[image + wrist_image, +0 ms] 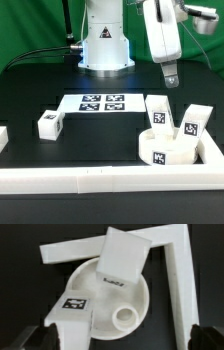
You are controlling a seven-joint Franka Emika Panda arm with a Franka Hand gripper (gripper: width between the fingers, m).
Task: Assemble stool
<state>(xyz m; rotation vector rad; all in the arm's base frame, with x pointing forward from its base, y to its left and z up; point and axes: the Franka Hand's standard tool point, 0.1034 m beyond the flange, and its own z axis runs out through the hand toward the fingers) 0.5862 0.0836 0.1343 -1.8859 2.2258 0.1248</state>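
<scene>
The round white seat disc point(164, 149) lies in the corner of the white rails at the exterior view's right. It fills the wrist view point(108, 294), showing a round recess point(125, 314). One blocky leg point(157, 110) stands in the disc, at its back left; in the wrist view a leg point(126, 255) overlaps the disc's edge. A second leg point(195, 122) stands at the disc's right side. A third leg point(50, 123) lies apart at the left. My gripper point(170, 80) hangs high above the disc and legs, open and empty point(122, 340).
The marker board point(102, 102) lies in the middle before the robot base point(105, 45). A long white rail point(100, 180) runs along the front, and a side rail point(182, 280) meets another at the corner beside the disc.
</scene>
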